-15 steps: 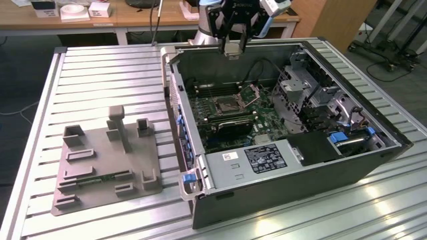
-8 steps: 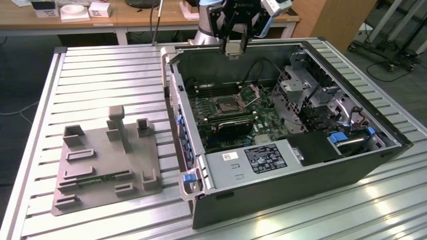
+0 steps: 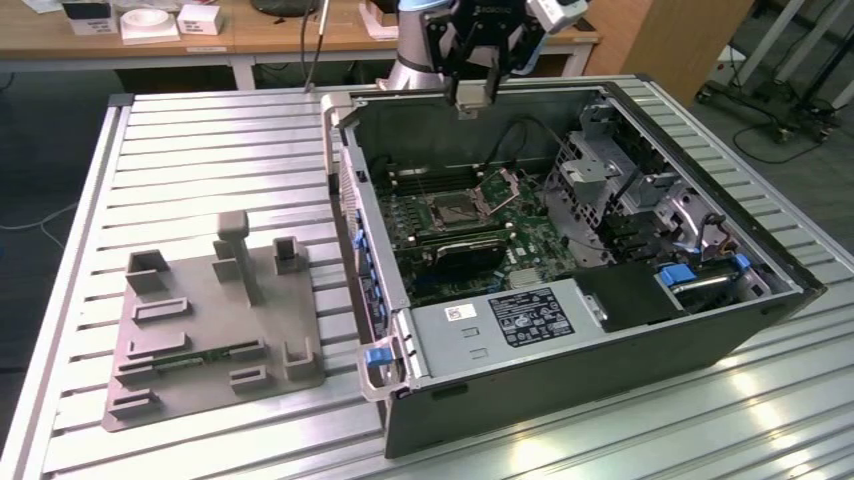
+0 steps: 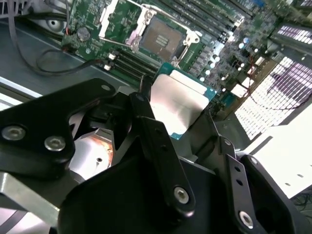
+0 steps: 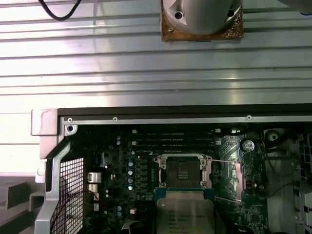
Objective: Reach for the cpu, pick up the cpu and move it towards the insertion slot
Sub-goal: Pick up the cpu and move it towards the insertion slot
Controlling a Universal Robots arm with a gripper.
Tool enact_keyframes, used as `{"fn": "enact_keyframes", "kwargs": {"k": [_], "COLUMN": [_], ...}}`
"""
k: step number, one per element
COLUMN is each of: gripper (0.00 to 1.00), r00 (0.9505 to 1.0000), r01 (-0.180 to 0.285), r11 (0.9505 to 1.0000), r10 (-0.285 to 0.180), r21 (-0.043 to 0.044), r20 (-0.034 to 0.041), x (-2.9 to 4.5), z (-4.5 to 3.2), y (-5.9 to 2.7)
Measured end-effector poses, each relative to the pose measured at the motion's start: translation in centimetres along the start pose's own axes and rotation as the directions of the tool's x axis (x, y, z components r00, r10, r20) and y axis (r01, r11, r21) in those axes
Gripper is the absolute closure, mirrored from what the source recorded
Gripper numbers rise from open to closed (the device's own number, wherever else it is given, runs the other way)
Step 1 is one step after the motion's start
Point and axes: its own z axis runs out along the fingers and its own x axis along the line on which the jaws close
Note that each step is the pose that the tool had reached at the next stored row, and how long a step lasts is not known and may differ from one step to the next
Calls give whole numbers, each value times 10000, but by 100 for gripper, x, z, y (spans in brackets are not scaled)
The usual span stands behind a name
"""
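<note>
Silvery metal with a thin teal-and-tan rim was what you had in the gripper (image 4: 183,109): the cpu (image 4: 178,100) sat clamped between the two black fingers (image 4: 146,117), flat face toward the second wrist view, one corner pointing at the motherboard (image 4: 122,19) beneath. In the exterior view the gripper (image 3: 471,98) hung high over the far wall of the open computer case (image 3: 561,390), above its rear edge, with the small pale chip (image 3: 471,97) at its tip. The insertion slot (image 3: 447,212) lay well below and toward the case's near side from there, roughly mid-board on the green motherboard, with its hinged metal plate (image 3: 505,188) standing open just beside it on the exterior view's right. In the first wrist view you had the cpu (image 5: 185,214) just short of the insertion slot (image 5: 183,171), their edges running close to parallel, so the gap that mattered was mostly downward plus a short shift across the board. The socket looked bare, dark centre inside a silver frame (image 4: 161,36). On the slatted table (image 3: 200,150), well apart toward the exterior view's left, the grey plastic tray (image 3: 214,320) stood by itself.
</note>
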Motion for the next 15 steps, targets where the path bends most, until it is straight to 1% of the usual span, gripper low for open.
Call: {"fn": "enact_keyframes", "kwargs": {"k": [4, 8, 15], "gripper": [46, 46, 46], "r00": [10000, 10000, 10000], "r01": [-1, 0, 0], "r11": [10000, 10000, 10000], "r10": [1, 0, 0], "r21": [1, -1, -1], "r20": [3, 8, 9], "x": [2, 4, 4], "z": [21, 40, 50], "y": [84, 145, 166]}}
